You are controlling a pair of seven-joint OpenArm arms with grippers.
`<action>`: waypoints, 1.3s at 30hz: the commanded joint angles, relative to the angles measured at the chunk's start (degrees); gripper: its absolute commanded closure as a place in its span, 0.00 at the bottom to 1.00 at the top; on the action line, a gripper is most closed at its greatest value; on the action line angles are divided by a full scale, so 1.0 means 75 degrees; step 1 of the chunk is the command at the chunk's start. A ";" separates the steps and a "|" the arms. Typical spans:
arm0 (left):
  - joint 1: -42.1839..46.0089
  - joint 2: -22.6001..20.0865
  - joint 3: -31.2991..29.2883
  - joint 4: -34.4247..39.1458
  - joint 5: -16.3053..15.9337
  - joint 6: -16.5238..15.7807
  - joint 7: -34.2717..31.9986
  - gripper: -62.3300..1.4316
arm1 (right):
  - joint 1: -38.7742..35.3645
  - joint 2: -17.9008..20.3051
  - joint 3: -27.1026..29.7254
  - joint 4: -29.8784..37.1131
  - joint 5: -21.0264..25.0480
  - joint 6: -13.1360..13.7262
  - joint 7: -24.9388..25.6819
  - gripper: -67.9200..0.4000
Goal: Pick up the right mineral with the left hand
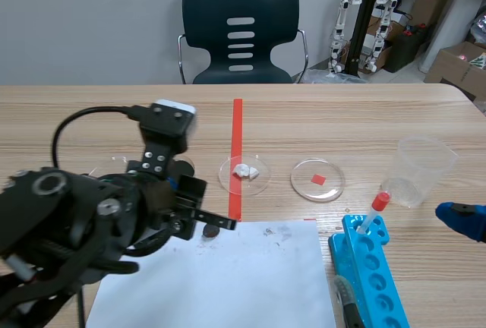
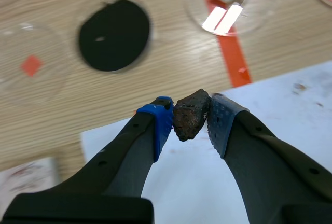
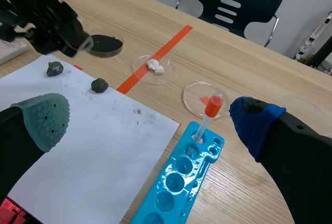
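The big black left arm point(image 1: 68, 218) is made of round, chunky parts with shiny silver screws. A thick black cable point(image 1: 91, 110) loops up to a small black box with a white top point(image 1: 167, 127) on its wrist. Its thick black fingers point(image 2: 124, 156) have blue pads point(image 2: 162, 123) at the tips. The right arm's black fingers point(image 3: 306, 156) have soft dotted pads too: one grey-green pad point(image 3: 46, 117), one blue pad point(image 3: 254, 123).

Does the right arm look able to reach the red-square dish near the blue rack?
Probably yes: the right tool is open and the dish lies ahead of it; only the red-capped tube and a clear plastic cup stand close by.
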 commanded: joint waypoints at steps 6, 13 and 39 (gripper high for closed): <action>0.1941 -0.0251 -0.1580 0.1451 0.0006 -0.1291 -0.1938 0.86 | 0.0003 0.0000 0.0044 0.0146 0.0058 -0.0023 0.0119 0.04; 0.3920 -0.0251 -0.3031 0.2649 0.0006 -0.2509 -0.3503 0.86 | 0.0003 0.0000 0.0044 0.0146 0.0058 -0.0023 0.0119 0.04; 0.7082 -0.0251 -0.4669 0.2215 -0.0280 -0.4001 -0.7799 0.86 | 0.0003 0.0000 0.0044 0.0146 0.0055 -0.0023 0.0119 0.04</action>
